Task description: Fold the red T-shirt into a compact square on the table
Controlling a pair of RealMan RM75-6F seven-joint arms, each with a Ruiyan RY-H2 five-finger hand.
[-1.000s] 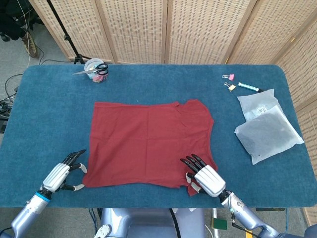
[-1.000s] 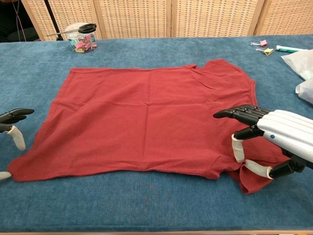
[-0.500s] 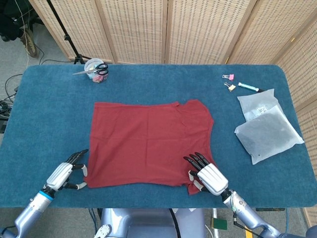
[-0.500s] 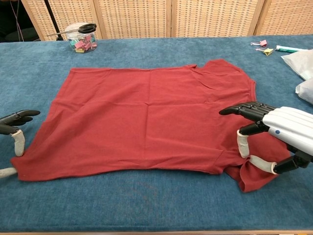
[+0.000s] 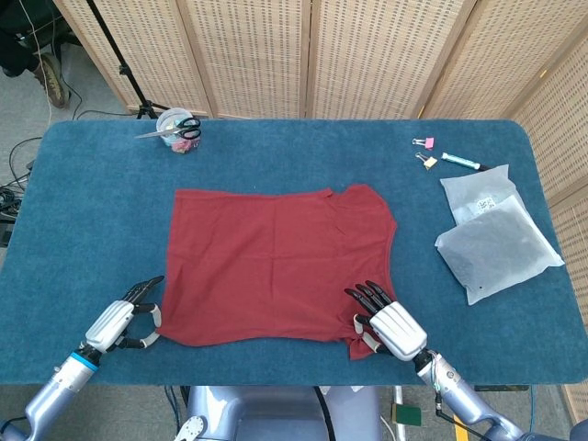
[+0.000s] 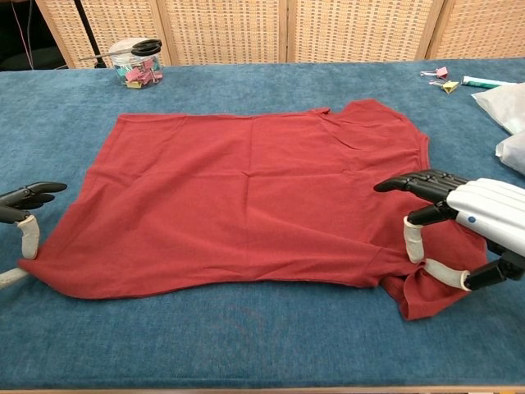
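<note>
Since a second ago both hands had shifted only slightly, and the near hem of the red T-shirt (image 5: 276, 262) looked much the same: it was uneven before and still was. The rest of the shirt stayed flat, spread across the middle of the tabletop, collar end to the right.

Left hand (image 5: 118, 323) sat at the shirt's near-left corner, fingers (image 6: 31, 194) apart, white-tipped thumb and a finger at the fabric edge; could not tell if the cloth was actually pinched. Right hand (image 5: 390, 326) was over the near-right corner, dark fingers (image 6: 418, 180) stretched out above the cloth, white tips touching the bunched sleeve fold; a grip was not clearly visible there either.

Nothing else moved. Clear jar (image 5: 176, 131) with clips and scissors (image 5: 175, 130) near the far-left corner. Binder clips (image 5: 424, 152) and a marker (image 5: 459, 162) near the far-right corner, two plastic bags (image 5: 491, 234) along the right edge. A small label on the upper bag, writing too small to read. No brands legible.
</note>
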